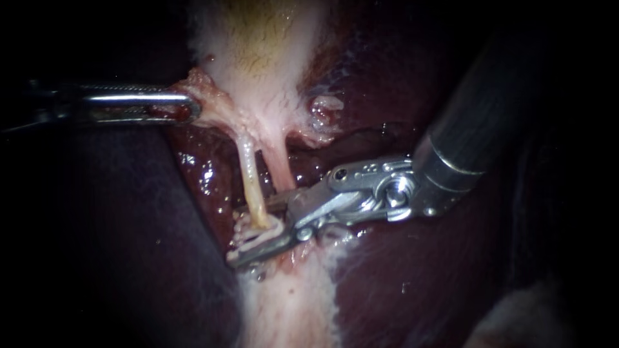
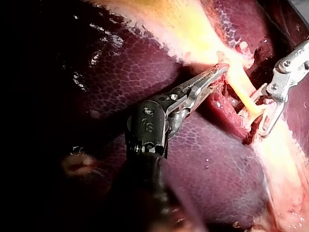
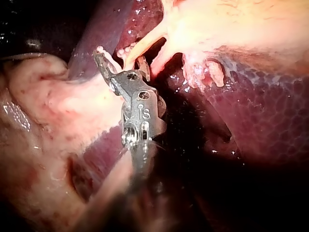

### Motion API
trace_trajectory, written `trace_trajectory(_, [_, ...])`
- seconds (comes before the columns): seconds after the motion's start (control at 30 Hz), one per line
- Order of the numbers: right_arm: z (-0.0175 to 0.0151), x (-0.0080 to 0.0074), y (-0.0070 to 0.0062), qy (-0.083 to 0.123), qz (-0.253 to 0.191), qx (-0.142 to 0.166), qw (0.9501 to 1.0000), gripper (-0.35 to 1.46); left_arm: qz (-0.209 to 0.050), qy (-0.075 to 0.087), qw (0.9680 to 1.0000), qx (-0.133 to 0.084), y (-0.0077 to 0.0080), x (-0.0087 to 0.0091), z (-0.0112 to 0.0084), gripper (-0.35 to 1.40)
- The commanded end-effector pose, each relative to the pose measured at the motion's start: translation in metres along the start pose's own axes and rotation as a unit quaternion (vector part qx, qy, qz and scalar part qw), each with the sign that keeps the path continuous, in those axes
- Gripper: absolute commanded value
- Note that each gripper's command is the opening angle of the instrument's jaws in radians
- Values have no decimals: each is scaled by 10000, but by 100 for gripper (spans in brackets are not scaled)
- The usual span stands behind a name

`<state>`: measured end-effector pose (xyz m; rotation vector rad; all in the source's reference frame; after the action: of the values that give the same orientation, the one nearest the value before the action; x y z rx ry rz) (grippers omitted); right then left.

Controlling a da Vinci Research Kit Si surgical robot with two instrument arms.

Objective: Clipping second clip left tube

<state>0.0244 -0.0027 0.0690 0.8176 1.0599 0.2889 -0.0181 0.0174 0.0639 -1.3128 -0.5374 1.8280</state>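
Two slender metal instruments and two tubes are being shown, over one gallbladder and one liver. The left instrument [image 1: 187, 106], a silver shaft ending in two narrow ridged jaws, is being held at the reddish lower edge of the pale, whitish-yellow gallbladder [image 1: 264, 58]. Its jaws are being pressed onto that edge from two sides, with barely any gap between them; this is also being shown in the left wrist view [image 2: 219, 70].

The right instrument [image 1: 251, 233], a dark shaft with a silver hinged wrist, is being held with its two jaws parted in a fork. The left tube [image 1: 250, 177], a thin, pale yellow cord running down from the gallbladder, is being straddled at its lower end by these spread jaws, one jaw on each side [image 2: 258, 116]. Some white material [image 1: 261, 231] is being seen at that lower end, between the jaws; whether it is a clip cannot be told. The right tube [image 1: 278, 169], a pinker strand, is lying just beside the left one. Everything is being backed by the dark maroon, glistening liver [image 1: 412, 270].
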Motion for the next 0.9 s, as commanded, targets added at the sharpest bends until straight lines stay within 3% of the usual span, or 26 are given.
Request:
trace_trajectory(0.03, [0,0,-1,29,21,13,10000,47,-1,0,10000,-3,-1,0,0,-35])
trace_trajectory(0.2, [3,2,-10,159,85,62,9998,47,0,0,10000,-5,-2,-1,1,-35])
trace_trajectory(0.47, [8,8,-32,250,116,645,9975,46,1,-1,10000,-8,-4,-1,0,-35])
trace_trajectory(0.67, [11,11,-48,198,65,990,9949,43,1,-2,10000,-9,-4,-1,0,-35])
trace_trajectory(0.9, [12,16,-59,303,-3,1096,9935,44,1,-2,10000,-11,-5,-1,0,-35])
